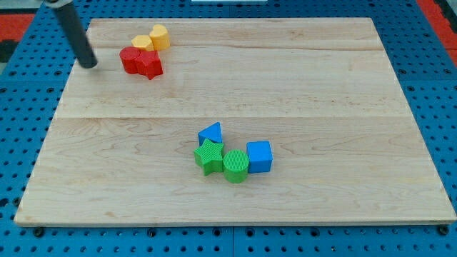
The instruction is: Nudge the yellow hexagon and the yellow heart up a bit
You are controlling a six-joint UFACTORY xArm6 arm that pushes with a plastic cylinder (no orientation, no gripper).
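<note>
1. Green cylinder [235,166], nearest the view's bottom, stands touching a green star-shaped block [208,156] on its left and a blue cube [259,156] on its right.
2. Just above the green star sits a blue triangle [211,133], touching it.
3. Well apart from the green cylinder, toward the view's top left, lie the yellow hexagon [159,36] and, on its right, the yellow heart [143,43], pressed together on the wooden table [321,93].
4. Below the yellow pair, two red blocks [141,62] huddle side by side, touching the heart; their shapes are hard to make out.
5. My tip [88,63] rests on the table left of the red blocks, apart from them and lower left of the yellow heart.
6. No gripper is fitted: the arm ends in a plain dark rod, so nothing is clamped.
</note>
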